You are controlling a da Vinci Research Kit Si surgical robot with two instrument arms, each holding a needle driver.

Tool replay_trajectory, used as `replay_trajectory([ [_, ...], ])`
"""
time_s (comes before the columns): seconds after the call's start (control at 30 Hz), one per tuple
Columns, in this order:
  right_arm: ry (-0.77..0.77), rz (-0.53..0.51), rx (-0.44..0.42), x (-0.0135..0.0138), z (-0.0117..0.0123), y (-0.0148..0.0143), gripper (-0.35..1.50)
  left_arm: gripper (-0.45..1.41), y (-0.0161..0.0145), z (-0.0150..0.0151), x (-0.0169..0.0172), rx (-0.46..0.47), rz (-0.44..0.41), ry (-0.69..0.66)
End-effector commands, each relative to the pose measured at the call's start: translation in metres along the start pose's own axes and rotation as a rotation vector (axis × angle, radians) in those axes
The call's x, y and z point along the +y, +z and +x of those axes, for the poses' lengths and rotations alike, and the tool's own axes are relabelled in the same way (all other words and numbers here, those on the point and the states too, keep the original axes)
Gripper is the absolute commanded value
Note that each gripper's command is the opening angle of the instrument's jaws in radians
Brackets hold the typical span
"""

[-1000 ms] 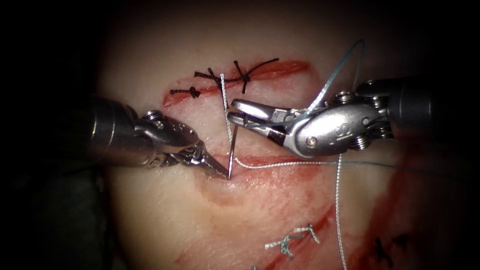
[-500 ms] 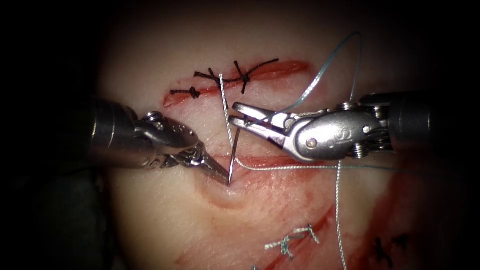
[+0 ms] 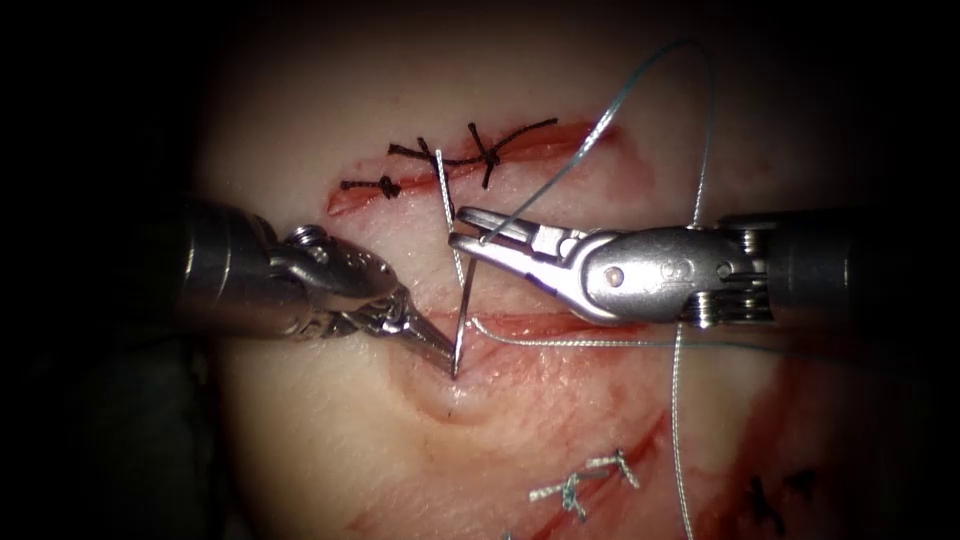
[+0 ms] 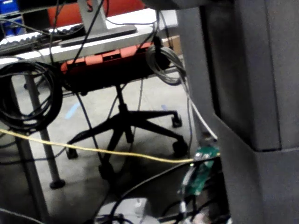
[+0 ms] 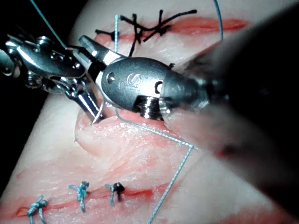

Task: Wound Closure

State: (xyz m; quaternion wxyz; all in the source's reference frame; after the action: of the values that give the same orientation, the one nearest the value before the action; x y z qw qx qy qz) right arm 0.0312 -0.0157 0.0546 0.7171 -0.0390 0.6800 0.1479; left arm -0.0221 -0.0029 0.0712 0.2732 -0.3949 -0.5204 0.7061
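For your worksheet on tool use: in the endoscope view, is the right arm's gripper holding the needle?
Yes. The right gripper holds the needle; the left gripper holds the tissue edge.

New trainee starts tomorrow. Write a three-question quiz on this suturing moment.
1. True or false: the left claw grips the needle close to the tissue.
2. The knotted stitches on the upper cut are: A black, B white, C yellow.
3. Fill in: the pale thread arches above the ___ claw.
Key: 1 false; 2 A; 3 right, the right claw.
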Motion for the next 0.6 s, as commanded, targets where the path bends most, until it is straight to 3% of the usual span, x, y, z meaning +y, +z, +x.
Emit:
replay_trajectory([
  [0.03, 0.001, -0.001, 0.004, 0.0003, -0.0001, 0.001, -0.35, -0.45, 0.0006, 0.0, -0.0005, -0.001, -0.001, 0.0],
  [0.2, 0.011, 0.002, 0.014, 0.0016, -0.0003, 0.0011, -0.35, -0.45, 0.0007, 0.0, -0.0005, -0.003, -0.002, 0.001],
  [0.47, -0.142, 0.025, 0.026, 0.0028, -0.0002, 0.0013, -0.35, -0.45, 0.0008, 0.0, -0.0004, -0.002, -0.001, 0.002],
  [0.6, -0.142, 0.026, 0.026, 0.0027, -0.0002, 0.0012, -0.35, -0.45, 0.0008, -0.0001, -0.0004, -0.003, -0.002, 0.002],
])
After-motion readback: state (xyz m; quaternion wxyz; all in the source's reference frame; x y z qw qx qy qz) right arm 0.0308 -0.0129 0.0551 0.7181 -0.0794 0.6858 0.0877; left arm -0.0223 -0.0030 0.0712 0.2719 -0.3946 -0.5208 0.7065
